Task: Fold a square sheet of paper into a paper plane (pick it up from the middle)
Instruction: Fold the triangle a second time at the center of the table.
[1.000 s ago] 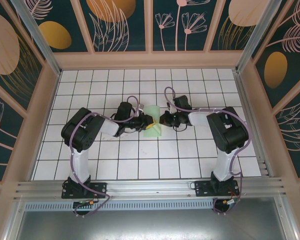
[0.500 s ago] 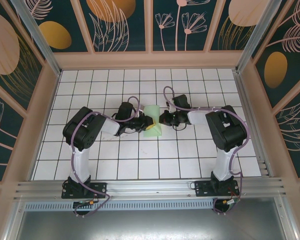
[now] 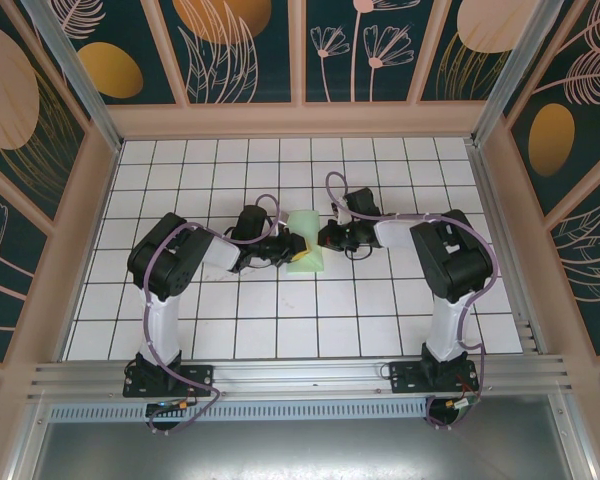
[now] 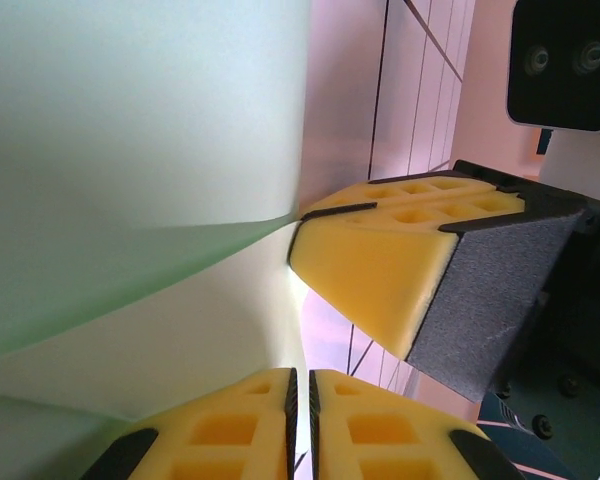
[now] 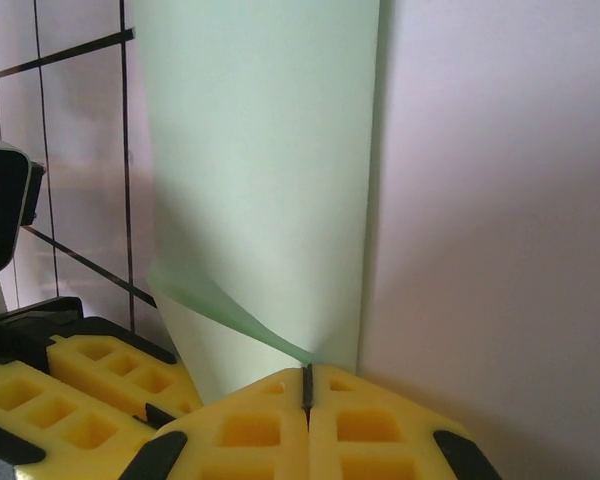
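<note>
Square sheet of paper (image 3: 308,258) stays pinched by right gripper (image 3: 325,238); right edges nearer left gripper, crease likely tightening.

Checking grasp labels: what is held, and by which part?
The square sheet of paper, folded: left end effector holds nothing, right end effector pinches its right edge.

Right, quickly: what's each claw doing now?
Left claw: slightly open, holding nothing.
Right claw: closed, pinching the paper's fold.
</note>
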Available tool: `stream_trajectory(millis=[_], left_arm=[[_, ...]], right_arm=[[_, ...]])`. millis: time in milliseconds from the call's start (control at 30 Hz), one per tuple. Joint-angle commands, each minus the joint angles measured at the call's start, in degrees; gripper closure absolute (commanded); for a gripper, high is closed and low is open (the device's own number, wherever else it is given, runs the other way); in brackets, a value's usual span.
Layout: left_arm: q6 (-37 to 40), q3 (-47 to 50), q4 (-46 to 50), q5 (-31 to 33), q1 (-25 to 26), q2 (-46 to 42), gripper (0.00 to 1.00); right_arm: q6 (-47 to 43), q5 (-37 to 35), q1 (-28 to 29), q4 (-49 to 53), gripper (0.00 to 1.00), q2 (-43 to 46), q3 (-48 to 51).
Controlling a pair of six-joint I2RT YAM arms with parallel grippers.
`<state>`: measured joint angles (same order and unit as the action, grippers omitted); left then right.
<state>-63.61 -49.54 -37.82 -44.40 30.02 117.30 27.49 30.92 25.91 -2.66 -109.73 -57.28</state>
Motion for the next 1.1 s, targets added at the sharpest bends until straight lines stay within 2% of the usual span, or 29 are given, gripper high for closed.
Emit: stream_trajectory(millis=[0,567,767,1067], left_arm=[[1.38,-1.13,1.17,0.32,0.48,1.27,0.85],[1.78,-1.16,2.06,0.95,0.48,1.29,0.85],[1.78,-1.66,0.38,0.34,0.48,-1.65,0.84],[2.79,-3.10,3.17,1.24,0.48,-1.17,0.84]], right_arm=[[-1.28,-0.07,-0.34,0.61,0.95,-1.14,-1.57],[-1.04,-0.49,-0.25,1.18,0.95,-1.12,-0.66],[-0.35,-0.24,-0.16,0.90,0.95,0.13,0.13],[0.55,0.11,0.37,0.29,0.95,0.84,0.81]])
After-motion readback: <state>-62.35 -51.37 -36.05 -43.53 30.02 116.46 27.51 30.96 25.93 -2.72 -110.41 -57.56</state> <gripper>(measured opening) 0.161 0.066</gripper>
